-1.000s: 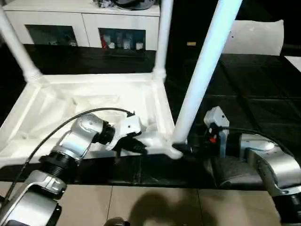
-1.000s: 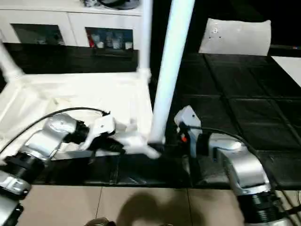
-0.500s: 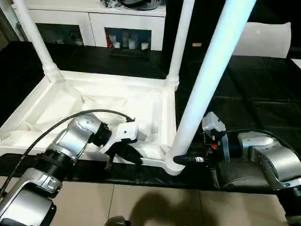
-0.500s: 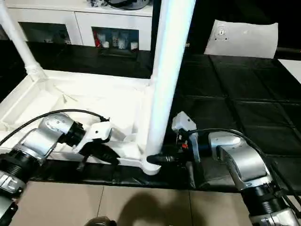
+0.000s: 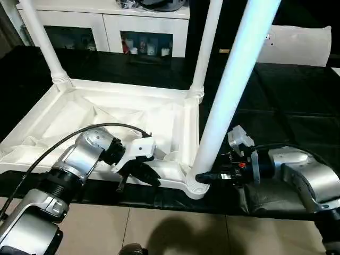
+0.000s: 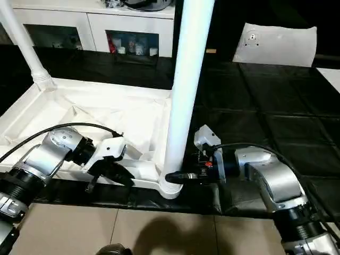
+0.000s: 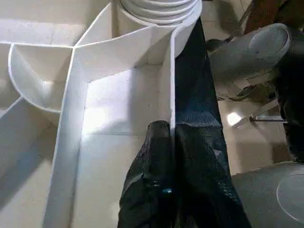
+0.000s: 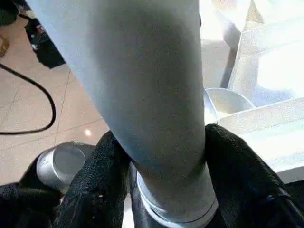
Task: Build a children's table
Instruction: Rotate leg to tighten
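The top (image 5: 111, 119) is lying ribbed side up on the black bench (image 5: 287, 114), with two legs (image 5: 204, 48) standing in the far sockets and a third leg (image 5: 234, 85) rising from the near right socket (image 5: 195, 186). Your right pincer (image 5: 208, 177) is clamping this third leg just above the socket collar, one finger on each side, as the right wrist view is showing. Your left pincer (image 7: 173, 142) is pinching the top's near rim wall beside that socket, fingers narrow with the thin wall between them. The parts are looking like hollow moulded plastic, so you are probably handling something light, fairly stiff and smooth; the glossy tube may be slipping under a twisting grip, and the thin rim may be flexing if you are pulling hard. Taking the leg low, near the collar, is giving you the best control, while the rim is best held close to the corner, where the ribs are stiffening it. Compared with a second ago, the third leg is standing more upright, its foot is sitting squarer in the socket, and the camera is looking from a slightly higher, shifted angle.
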Controlling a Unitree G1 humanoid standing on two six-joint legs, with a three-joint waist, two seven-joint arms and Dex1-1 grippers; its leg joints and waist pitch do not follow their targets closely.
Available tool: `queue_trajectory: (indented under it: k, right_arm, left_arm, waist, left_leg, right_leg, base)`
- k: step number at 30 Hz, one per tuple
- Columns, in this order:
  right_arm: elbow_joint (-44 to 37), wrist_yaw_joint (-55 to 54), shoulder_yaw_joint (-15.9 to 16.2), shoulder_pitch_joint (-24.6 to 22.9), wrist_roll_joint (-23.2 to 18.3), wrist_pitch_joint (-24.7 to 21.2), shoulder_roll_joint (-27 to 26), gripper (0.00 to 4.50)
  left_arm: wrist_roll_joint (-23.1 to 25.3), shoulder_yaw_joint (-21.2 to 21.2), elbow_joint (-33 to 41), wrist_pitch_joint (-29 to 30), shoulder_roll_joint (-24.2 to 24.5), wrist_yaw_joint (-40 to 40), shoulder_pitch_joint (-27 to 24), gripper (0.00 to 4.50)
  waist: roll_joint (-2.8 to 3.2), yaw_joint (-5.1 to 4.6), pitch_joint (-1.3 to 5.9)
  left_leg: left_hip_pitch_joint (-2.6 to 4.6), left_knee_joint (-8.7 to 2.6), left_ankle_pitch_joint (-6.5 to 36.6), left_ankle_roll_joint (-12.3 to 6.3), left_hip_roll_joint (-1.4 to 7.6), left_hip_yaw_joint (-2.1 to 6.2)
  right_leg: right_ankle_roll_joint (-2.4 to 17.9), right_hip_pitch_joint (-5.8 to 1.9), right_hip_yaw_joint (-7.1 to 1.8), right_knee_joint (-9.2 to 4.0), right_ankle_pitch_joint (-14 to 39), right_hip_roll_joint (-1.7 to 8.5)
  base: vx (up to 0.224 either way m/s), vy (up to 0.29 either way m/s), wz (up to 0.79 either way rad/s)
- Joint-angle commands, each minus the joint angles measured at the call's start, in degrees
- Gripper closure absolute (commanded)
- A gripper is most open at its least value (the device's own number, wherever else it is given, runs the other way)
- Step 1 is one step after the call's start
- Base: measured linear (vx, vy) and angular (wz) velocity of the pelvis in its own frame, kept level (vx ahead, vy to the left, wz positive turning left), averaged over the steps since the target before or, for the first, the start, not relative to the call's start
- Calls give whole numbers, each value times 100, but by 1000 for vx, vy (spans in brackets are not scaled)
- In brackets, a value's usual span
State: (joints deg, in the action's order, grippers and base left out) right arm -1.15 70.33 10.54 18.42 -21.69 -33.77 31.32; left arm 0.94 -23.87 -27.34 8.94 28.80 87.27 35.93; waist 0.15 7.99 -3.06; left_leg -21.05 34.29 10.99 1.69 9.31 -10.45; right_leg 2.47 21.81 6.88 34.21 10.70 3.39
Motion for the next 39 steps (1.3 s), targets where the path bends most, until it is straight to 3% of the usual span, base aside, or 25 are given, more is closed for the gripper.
queue_trajectory:
  k: [1, 4, 7, 8, 10, 11, 14, 16, 17, 18, 21, 22, 24, 27, 32, 34, 39]
  right_arm:
    - [-251, -105, 54, -85, -270, -259, -148, 242]
    - [-423, -594, -37, -233, -279, -430, -412, 244]
    - [-380, -1502, -68, -316, 106, -419, -865, 244]
    - [-270, -2113, -144, -288, 302, -519, -1200, 244]
    - [-136, -2779, -218, -208, 472, -596, -1607, 245]
    - [-63, -3173, -247, -141, 571, -630, -1869, 248]
    - [139, -3905, -330, 41, 753, -743, -2345, 251]
    - [343, -4533, -469, 217, 856, -848, -2744, 251]
    - [444, -4703, -508, 298, 881, -852, -2877, 251]
    - [647, -4914, -497, 445, 1051, -594, -3057, 218]
    - [665, -5053, -616, 474, 1106, -359, -3224, 181]
    - [633, -5036, -637, 460, 1079, -360, -3223, 181]
    - [568, -5029, -660, 429, 1087, -332, -3183, 161]
    - [239, -4607, -704, 256, 984, -218, -2807, 126]
    - [-27, -4067, -763, 83, 868, -117, -2377, 86]
    - [-203, -3405, -683, -115, 839, -4, -1771, 56]
    - [-275, -2375, -619, -257, 702, 183, -955, 12]
  left_arm:
    - [3, -55, 101, 182, -111, -66, 105, 450]
    - [-58, 111, 108, 604, -307, -493, 135, 450]
    - [-118, 325, 135, 1034, -664, -1136, 202, 450]
    - [-123, 446, 96, 1235, -889, -1542, 259, 450]
    - [-110, 597, 0, 1451, -1193, -2064, 346, 450]
    - [-91, 703, -73, 1606, -1411, -2436, 411, 450]
    - [14, 817, -189, 1775, -1736, -3064, 520, 450]
    - [82, 935, -260, 1847, -1975, -3584, 590, 450]
    - [104, 977, -296, 1856, -2058, -3762, 621, 450]
    - [136, 1102, -395, 1807, -2231, -4168, 691, 450]
    - [193, 1092, -392, 1739, -2245, -4208, 710, 450]
    - [205, 1073, -384, 1703, -2216, -4163, 704, 450]
    - [232, 1035, -367, 1671, -2140, -4085, 690, 450]
    - [197, 945, -258, 1468, -1817, -3607, 561, 450]
    - [201, 864, -181, 1316, -1558, -3245, 431, 450]
    - [187, 703, -119, 1006, -1256, -2692, 300, 450]
    - [63, 448, -33, 426, -806, -1669, 137, 450]
  waist:
    - [-20, -44, 385]
    - [-23, -58, 366]
    - [-27, -88, 339]
    - [-25, -128, 312]
    - [-26, -184, 296]
    - [-29, -264, 289]
    - [-27, -344, 322]
    - [-33, -417, 337]
    - [27, -407, 339]
    - [-12, -438, 341]
    - [-14, -407, 377]
    - [-14, -407, 377]
    - [12, -409, 414]
    - [12, -390, 436]
    - [8, -413, 405]
    - [-7, -410, 386]
    - [-4, -377, 381]
  left_leg:
    - [113, -393, 741, -240, 535, 199]
    - [126, -402, 855, -152, 529, 204]
    - [133, -415, 1073, -28, 504, 217]
    - [166, -417, 1229, 49, 494, 224]
    - [184, -419, 1411, 113, 468, 241]
    - [219, -424, 1625, 176, 466, 265]
    - [189, -440, 1553, 148, 475, 285]
    - [163, -438, 1330, 98, 460, 267]
    - [163, -434, 1286, 83, 449, 271]
    - [148, -423, 1176, 26, 436, 247]
    - [110, -420, 823, -111, 441, 230]
    - [110, -420, 823, -111, 441, 230]
    - [90, -409, 422, -250, 482, 234]
    - [42, -374, 242, -394, 467, 225]
    - [34, -382, 458, -448, 474, 221]
    - [39, -372, 589, -415, 456, 211]
    - [58, -372, 663, -438, 477, 206]
  right_leg:
    - [735, -257, -456, -443, 1572, 704]
    - [732, -244, -457, -469, 1740, 716]
    - [607, -239, -442, -541, 2260, 729]
    - [570, -196, -426, -586, 2529, 727]
    - [491, -202, -394, -637, 2880, 741]
    - [390, -201, -368, -689, 3122, 740]
    - [385, -252, -389, -664, 2829, 743]
    - [560, -235, -421, -618, 2406, 735]
    - [580, -247, -419, -614, 2346, 734]
    - [608, -257, -429, -608, 2211, 720]
    - [639, -299, -451, -550, 1718, 711]
    - [639, -299, -451, -550, 1718, 711]
    - [860, -311, -459, -415, 765, 694]
    - [975, -336, -464, -350, 331, 708]
    - [961, -346, -454, -388, 573, 714]
    - [861, -357, -454, -445, 939, 706]
    - [799, -320, -455, -459, 1192, 697]
  base:
    - [0, 0, 0]
    - [0, 0, 0]
    - [0, 0, 0]
    - [0, 0, 0]
    - [0, 0, 0]
    - [0, 0, 0]
    - [0, 0, 0]
    - [0, 0, 0]
    - [0, 0, 0]
    - [0, 0, 0]
    - [0, 0, 0]
    - [0, 0, 0]
    - [0, 0, 0]
    - [0, 0, 0]
    - [0, 0, 0]
    - [0, 0, 0]
    - [0, 0, 0]
